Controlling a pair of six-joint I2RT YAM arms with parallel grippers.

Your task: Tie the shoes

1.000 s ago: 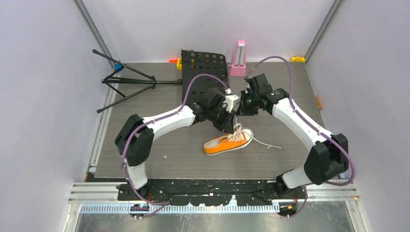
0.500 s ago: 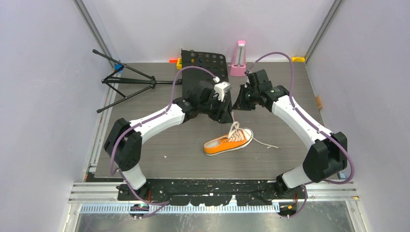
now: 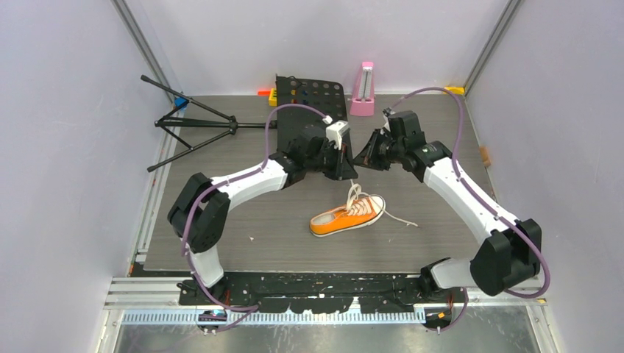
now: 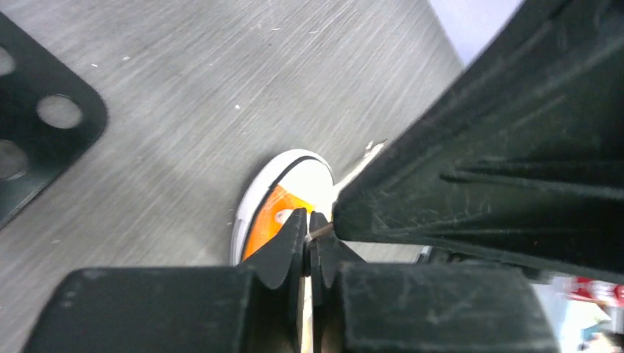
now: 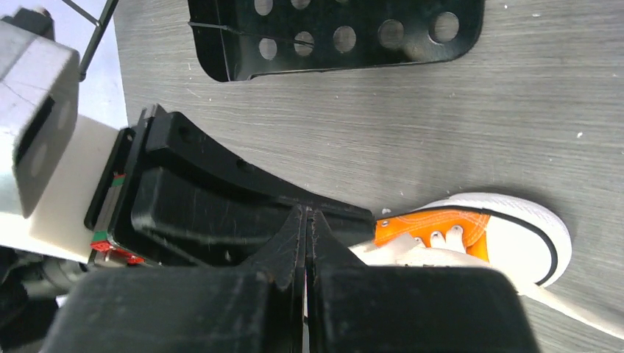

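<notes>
The sneaker is laid on the desk, just to the near side of both pincers, its long axis running left to right with the toe at the right. The left pincer and right pincer are brought tip to tip just beyond its laced middle, about equally close. The left is clenched on the laces. The right is clenched too, but what it holds cannot be told.

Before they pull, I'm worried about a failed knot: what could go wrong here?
The left gripper and right gripper almost touch beyond the sneaker; they could collide.
The laces rise from it toward them; a hard pull might lift or drag it.
The left gripper pinches lace at its very tip; it may slip.
</notes>
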